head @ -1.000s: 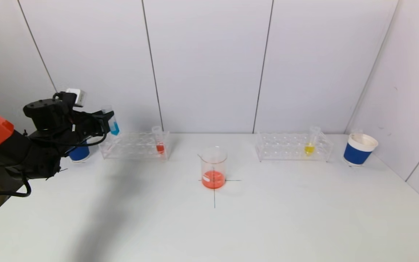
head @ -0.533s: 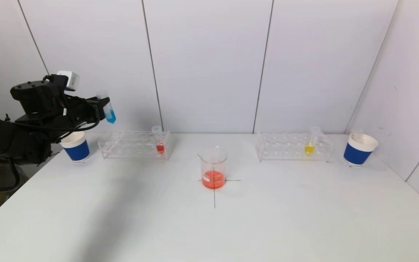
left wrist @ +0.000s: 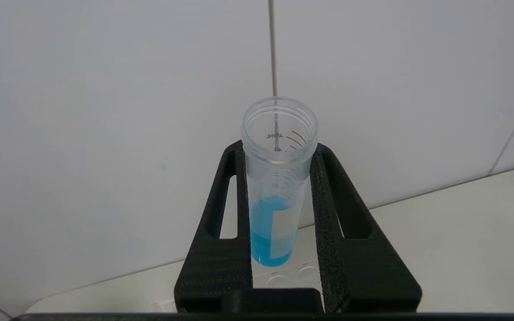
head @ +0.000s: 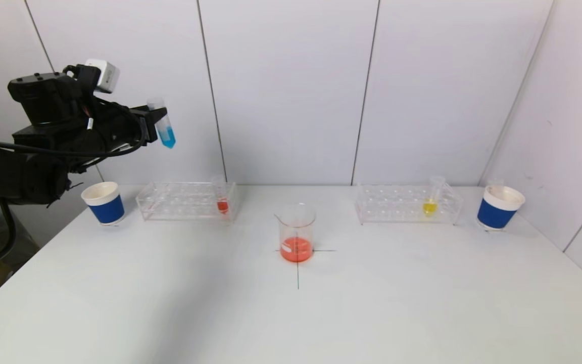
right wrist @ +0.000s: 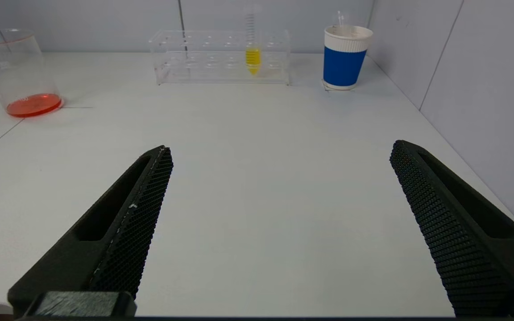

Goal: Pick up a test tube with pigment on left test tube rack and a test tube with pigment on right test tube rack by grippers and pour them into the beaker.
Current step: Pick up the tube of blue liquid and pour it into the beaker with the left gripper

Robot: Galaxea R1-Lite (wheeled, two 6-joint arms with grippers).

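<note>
Left hand (head: 155, 123) clamped on the blue tube (head: 162, 123), high above the left rack (head: 186, 201), well left of the beaker (head: 296, 232). Clear plastic, open-mouthed, blue liquid low: light and slick, I'd say, best gripped mid-barrel and kept upright. Right hand (right wrist: 279, 178) hangs spread wide over the counter (head: 372, 303), short of the right rack (right wrist: 223, 55).

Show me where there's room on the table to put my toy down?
The wide front of the table, nearer than the beaker, is bare. The back row is crowded: cup, rack, rack, cup. The left claw holds the blue tube high.
</note>
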